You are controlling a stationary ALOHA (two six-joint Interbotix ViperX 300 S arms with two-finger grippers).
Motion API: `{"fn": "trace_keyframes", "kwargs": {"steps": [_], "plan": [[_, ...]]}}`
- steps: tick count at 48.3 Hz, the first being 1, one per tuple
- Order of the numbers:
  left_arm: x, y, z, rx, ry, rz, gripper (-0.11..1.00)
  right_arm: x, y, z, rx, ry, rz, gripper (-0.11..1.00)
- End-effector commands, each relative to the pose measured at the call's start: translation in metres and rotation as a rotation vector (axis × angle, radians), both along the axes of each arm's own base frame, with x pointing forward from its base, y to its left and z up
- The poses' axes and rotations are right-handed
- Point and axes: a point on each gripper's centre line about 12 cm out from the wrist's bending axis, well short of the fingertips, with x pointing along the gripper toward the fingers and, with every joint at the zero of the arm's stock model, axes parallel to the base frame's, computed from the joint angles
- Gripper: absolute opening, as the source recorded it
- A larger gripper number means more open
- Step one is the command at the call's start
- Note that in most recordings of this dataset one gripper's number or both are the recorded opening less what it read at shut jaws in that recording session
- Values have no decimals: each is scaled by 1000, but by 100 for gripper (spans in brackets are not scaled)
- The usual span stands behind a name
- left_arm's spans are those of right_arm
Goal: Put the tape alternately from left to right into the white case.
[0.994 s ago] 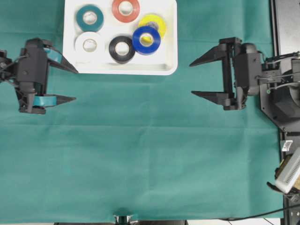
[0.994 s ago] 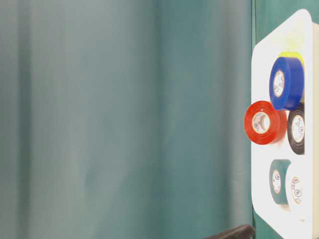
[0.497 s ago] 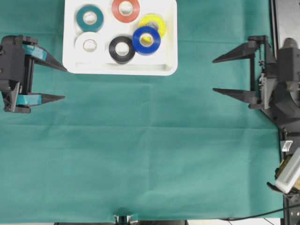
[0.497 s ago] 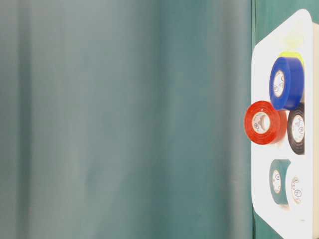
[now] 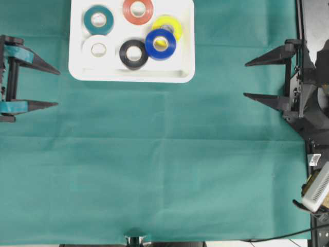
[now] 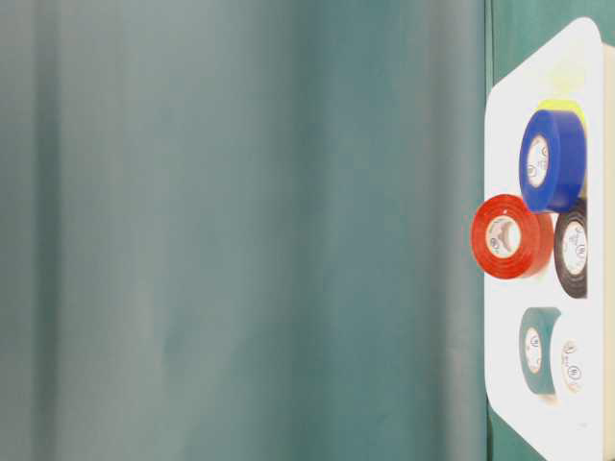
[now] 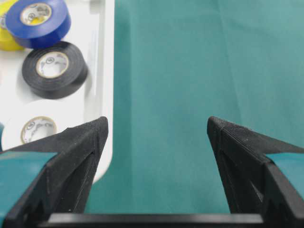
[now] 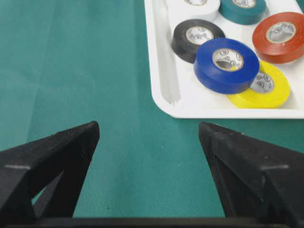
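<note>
The white case (image 5: 185,51) lies at the top of the green cloth and holds several rolls of tape: teal (image 5: 98,19), red-orange (image 5: 138,10), white (image 5: 97,49), black (image 5: 134,53) and blue (image 5: 160,43). The blue roll leans on the yellow roll (image 5: 170,23). At the far left edge my left gripper (image 5: 55,88) stands open and empty, left of the case. Far right, my right gripper (image 5: 245,80) is open too, holding nothing. Both wrist views show bare cloth between the fingertips, with the case (image 7: 107,57) (image 8: 161,85) off to one side.
Green cloth (image 5: 164,170) covers the table. A dark equipment frame (image 5: 313,20) runs along the right edge, with a pale ribbed object (image 5: 316,189) at the lower right. The table-level view shows the case (image 6: 500,125) at its right side.
Both grippers have drawn back outward from the case, the left one to the left edge and the right one to the right edge. Both stayed open. The rolls have not moved.
</note>
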Motion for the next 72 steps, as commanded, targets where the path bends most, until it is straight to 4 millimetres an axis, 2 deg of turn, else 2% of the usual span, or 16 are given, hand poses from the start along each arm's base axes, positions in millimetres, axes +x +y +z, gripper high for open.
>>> {"fn": "trace_keyframes", "kwargs": {"steps": [1, 33, 72], "plan": [[-5, 0, 8, -2, -46, -1, 85, 2, 0, 4, 2, -9, 3, 70], [-59, 0, 15, -6, -232, -1, 85, -1, 0, -2, 2, 5, 3, 70], [-73, 0, 3, -9, -213, 0, 85, -4, 1, -12, 4, 27, 4, 70]]}}
